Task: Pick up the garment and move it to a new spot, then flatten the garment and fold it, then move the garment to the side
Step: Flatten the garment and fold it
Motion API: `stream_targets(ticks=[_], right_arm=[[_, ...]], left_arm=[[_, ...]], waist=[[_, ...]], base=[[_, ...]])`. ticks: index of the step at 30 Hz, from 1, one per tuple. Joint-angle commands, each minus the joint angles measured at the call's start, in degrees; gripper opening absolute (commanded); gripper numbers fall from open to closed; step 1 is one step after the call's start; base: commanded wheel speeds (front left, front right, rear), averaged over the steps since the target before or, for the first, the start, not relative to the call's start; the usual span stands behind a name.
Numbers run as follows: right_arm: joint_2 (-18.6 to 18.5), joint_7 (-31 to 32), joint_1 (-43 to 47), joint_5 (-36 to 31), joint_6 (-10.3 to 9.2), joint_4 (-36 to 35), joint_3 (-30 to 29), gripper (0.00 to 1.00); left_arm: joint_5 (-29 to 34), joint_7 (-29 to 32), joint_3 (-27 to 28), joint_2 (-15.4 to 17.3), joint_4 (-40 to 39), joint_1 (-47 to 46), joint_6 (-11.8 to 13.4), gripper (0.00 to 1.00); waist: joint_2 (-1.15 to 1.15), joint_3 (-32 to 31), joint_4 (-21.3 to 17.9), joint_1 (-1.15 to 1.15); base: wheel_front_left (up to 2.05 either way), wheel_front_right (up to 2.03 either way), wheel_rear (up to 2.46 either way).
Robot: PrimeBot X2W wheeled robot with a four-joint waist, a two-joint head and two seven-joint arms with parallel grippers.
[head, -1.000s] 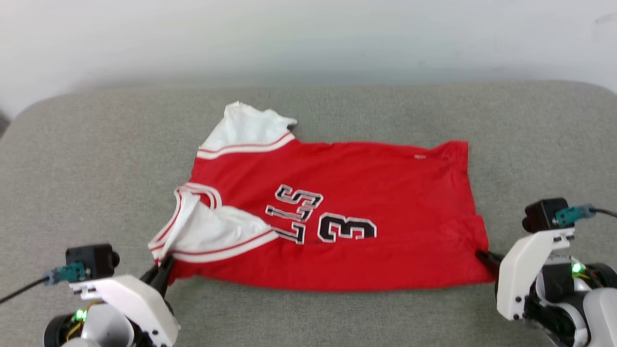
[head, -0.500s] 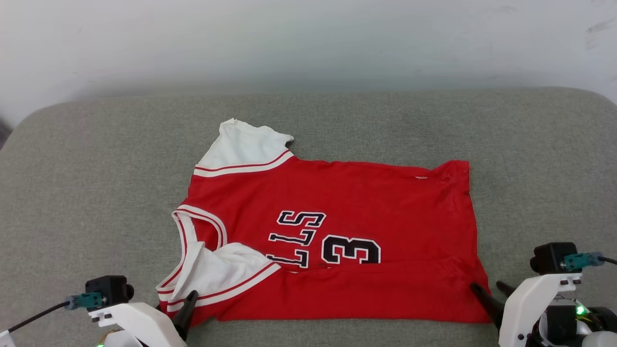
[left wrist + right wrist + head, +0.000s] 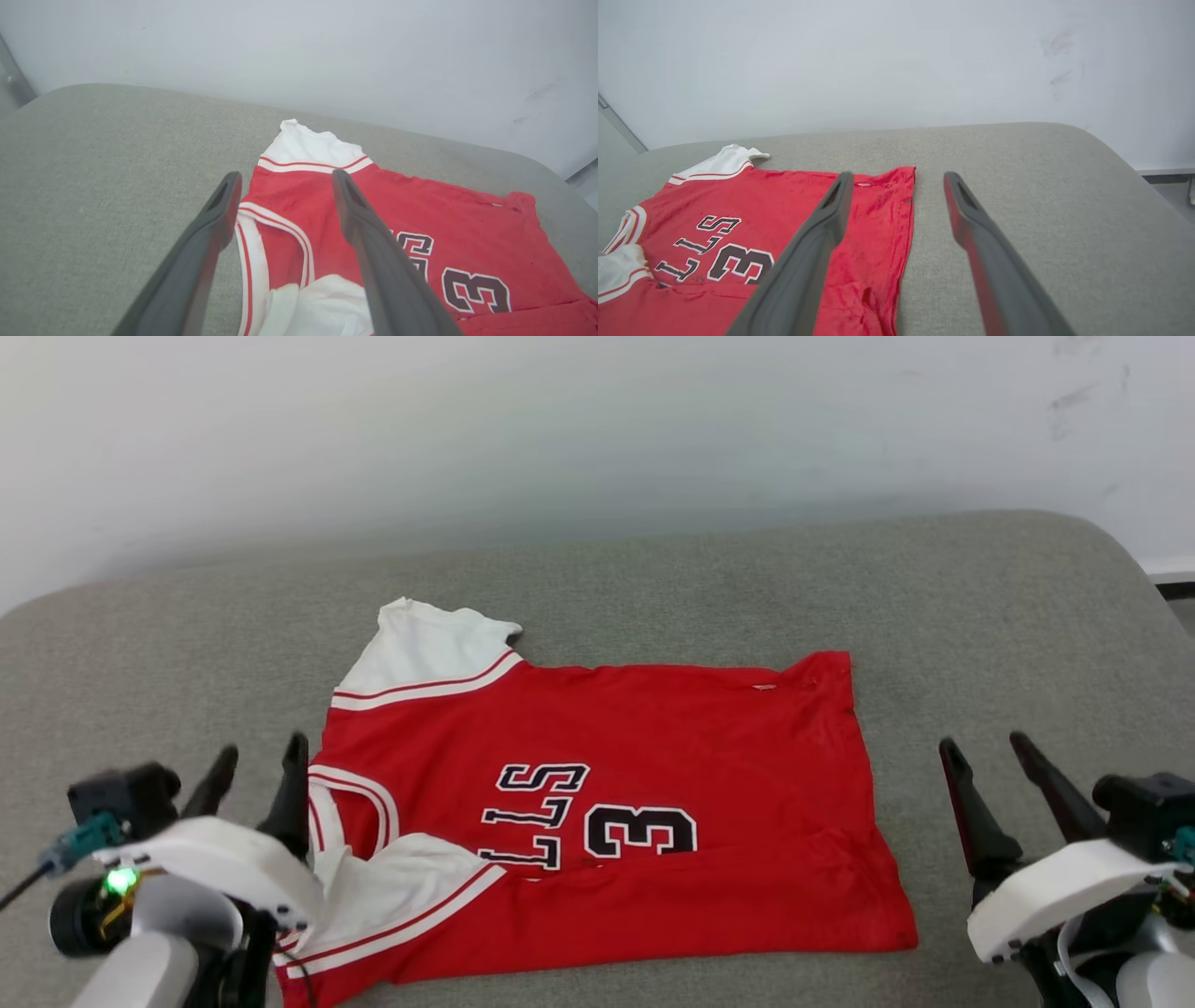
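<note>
We see the garment (image 3: 653, 747), a smooth red jersey, lying nearly flat on the grey woven cushion (image 3: 980, 616). Left gripper (image 3: 263, 747) at its collar end, right gripper (image 3: 982, 742) beside its hem — both empty, tapered fingers spread.

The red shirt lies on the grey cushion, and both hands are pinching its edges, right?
Not quite. The red shirt does lie on the grey cushion, but neither hand pinches it: the left hand and the right hand both stand open and empty, as the head view shows.
</note>
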Motion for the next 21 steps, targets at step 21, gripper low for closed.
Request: stream_targets(ticks=[21], right_arm=[[5.33, -4.21, -10.99, -3.63, -0.01, -12.05, -0.53, 1.0]], left_arm=[[0.21, 17.96, -0.15, 8.3, 10.78, -42.86, -9.7, 1.0]], waist=[[0.0, 22.54, -7.91, 0.0]], base=[[0.0, 0.0, 0.0]])
